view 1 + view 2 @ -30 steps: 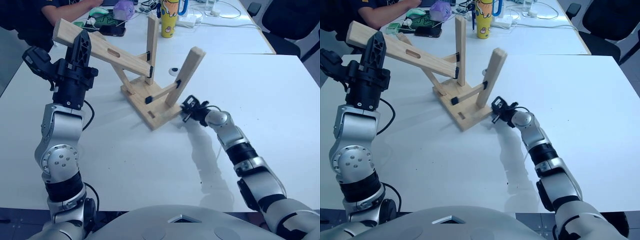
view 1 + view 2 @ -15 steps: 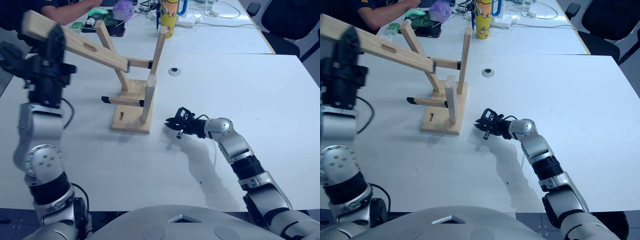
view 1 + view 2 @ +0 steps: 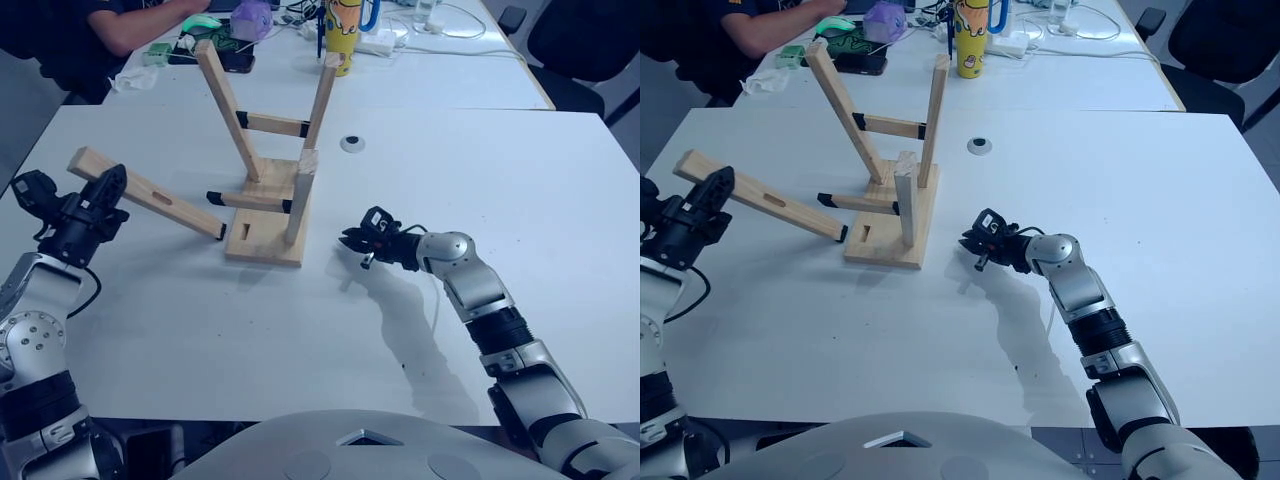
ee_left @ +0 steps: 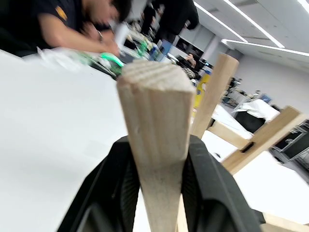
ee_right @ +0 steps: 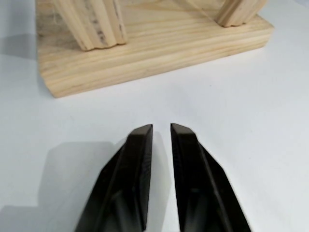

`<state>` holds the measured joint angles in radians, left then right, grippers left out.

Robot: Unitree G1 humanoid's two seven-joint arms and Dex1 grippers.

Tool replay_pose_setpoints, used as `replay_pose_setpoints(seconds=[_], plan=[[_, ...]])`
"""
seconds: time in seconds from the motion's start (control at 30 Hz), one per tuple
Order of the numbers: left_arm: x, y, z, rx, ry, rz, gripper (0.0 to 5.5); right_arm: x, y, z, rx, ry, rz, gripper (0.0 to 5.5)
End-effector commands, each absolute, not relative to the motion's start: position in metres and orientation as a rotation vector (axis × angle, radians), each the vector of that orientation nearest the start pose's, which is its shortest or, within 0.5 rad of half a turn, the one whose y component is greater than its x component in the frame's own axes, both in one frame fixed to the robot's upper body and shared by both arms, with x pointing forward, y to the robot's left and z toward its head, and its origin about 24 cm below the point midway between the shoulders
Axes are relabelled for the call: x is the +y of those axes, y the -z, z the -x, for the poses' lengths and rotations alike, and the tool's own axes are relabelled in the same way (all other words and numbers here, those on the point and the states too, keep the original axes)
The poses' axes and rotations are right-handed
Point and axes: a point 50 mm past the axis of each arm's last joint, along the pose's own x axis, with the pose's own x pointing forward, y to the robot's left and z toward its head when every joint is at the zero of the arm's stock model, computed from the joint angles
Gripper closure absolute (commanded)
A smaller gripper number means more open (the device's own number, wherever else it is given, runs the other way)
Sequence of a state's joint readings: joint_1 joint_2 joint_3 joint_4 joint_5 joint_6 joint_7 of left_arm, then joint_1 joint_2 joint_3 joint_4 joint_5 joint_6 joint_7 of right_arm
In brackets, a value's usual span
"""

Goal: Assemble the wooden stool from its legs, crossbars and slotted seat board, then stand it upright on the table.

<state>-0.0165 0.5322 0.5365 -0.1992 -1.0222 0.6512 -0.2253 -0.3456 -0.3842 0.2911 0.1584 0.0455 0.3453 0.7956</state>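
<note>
The white tabletop (image 3: 560, 200) takes most of the scene. In the head views, the seat board (image 3: 265, 245) lies flat left of the middle, toward the far edge. Three legs (image 3: 222, 95) stand up from it, two of them joined by a crossbar; another crossbar sticks out from the third leg with a free end. Near the left edge, the left gripper (image 3: 100, 195) pinches the upper end of a loose leg (image 3: 160, 195). This leg slopes down, and its dark tip is just beside the board. The right gripper (image 3: 358, 240) is near the board's right edge.

In the left wrist view, the fingers (image 4: 207, 179) press both sides of the loose leg (image 4: 157, 111).

In the right wrist view, the fingers (image 5: 140, 164) are almost together, with a thin slit and nothing between. They point at the board (image 5: 159, 48).
</note>
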Motion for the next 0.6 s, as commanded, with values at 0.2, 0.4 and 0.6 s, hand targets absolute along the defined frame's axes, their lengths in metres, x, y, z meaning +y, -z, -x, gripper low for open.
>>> replay_pose_setpoints(seconds=[0.2,0.4,0.6], plan=[[0.294,-0.145,-0.236,0.038,0.082,0.492,4.46,-0.128,-0.047,-0.287,0.386,-0.970,0.376,4.79],[0.267,-0.175,-0.237,-0.046,0.123,0.540,4.46,-0.127,-0.048,-0.287,0.379,-0.963,0.382,4.79],[0.254,-0.158,-0.232,0.059,0.104,0.550,4.46,-0.126,-0.049,-0.288,0.368,-0.947,0.370,4.79]])
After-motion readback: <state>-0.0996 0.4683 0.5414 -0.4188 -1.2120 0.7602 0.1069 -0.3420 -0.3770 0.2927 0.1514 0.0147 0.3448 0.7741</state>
